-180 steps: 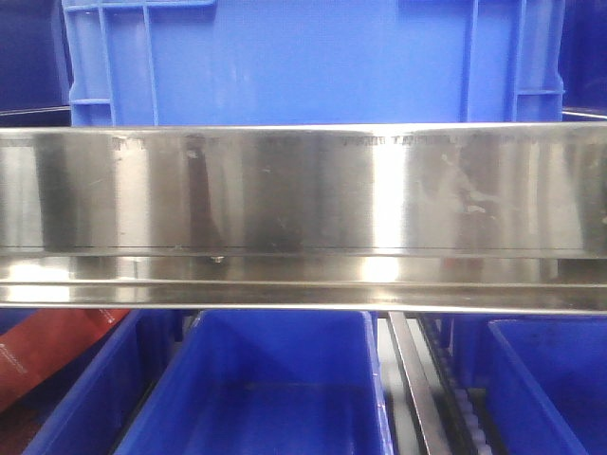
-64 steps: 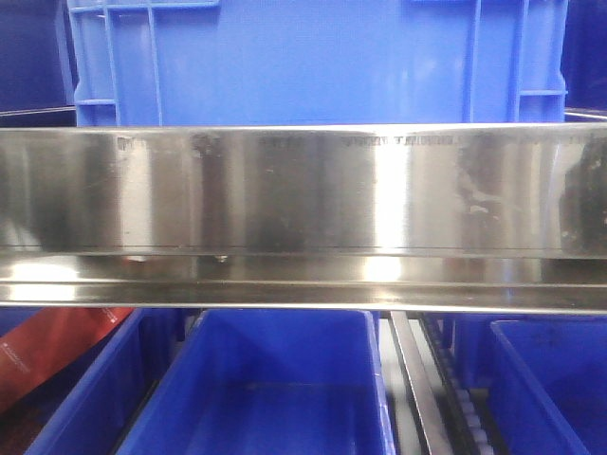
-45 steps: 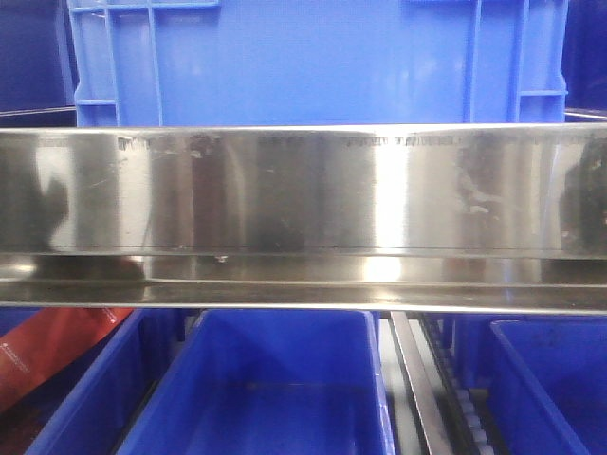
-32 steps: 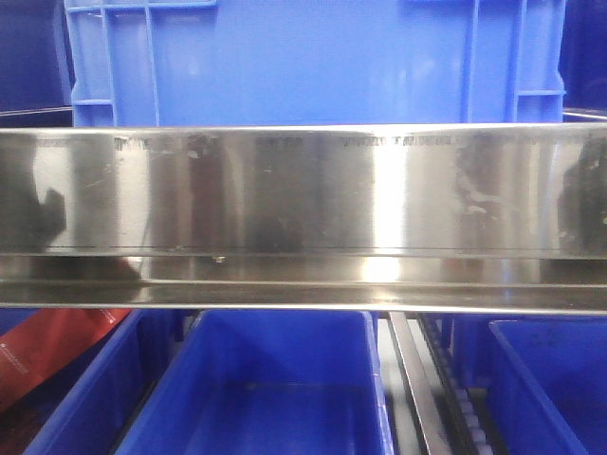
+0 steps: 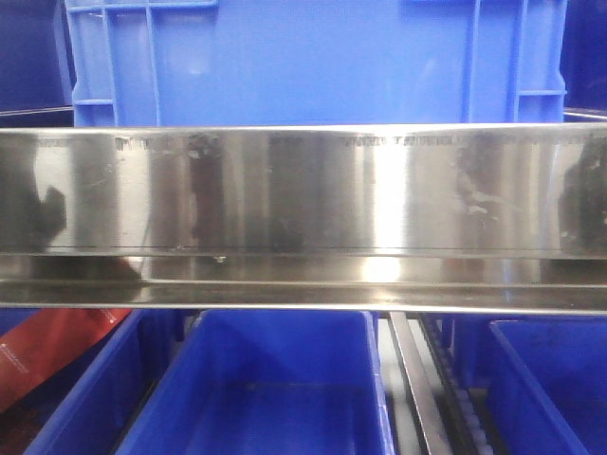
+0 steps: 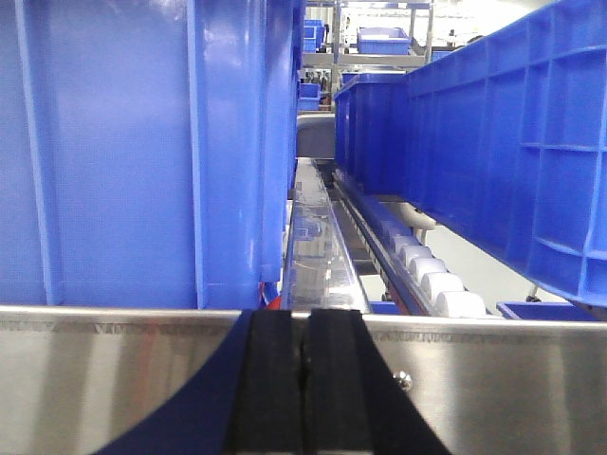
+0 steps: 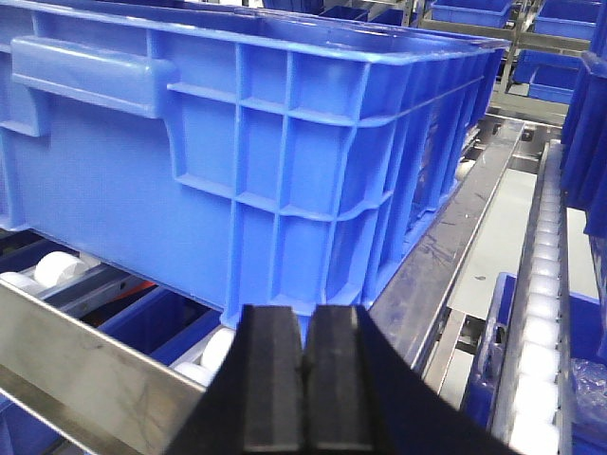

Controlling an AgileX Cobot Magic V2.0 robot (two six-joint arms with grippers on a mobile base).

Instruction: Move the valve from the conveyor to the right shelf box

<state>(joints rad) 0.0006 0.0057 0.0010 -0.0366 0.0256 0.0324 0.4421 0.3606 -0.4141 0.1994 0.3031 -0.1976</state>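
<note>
a: valve or conveyor anywhere? can't spot a valve in any view, but there's a roller conveyor in both wrist views.
b: same. left gripper pads pressed together, empty, at the steel rail; right gripper clamped empty before a blue crate.

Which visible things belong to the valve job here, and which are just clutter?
Job:
- left end effector, shut, empty
- right end effector, shut, empty
- Valve: not in view. Conveyor: in view, with white rollers.

Lying about:
- steel rail
- blue crate
- lower bin
- red item
</note>
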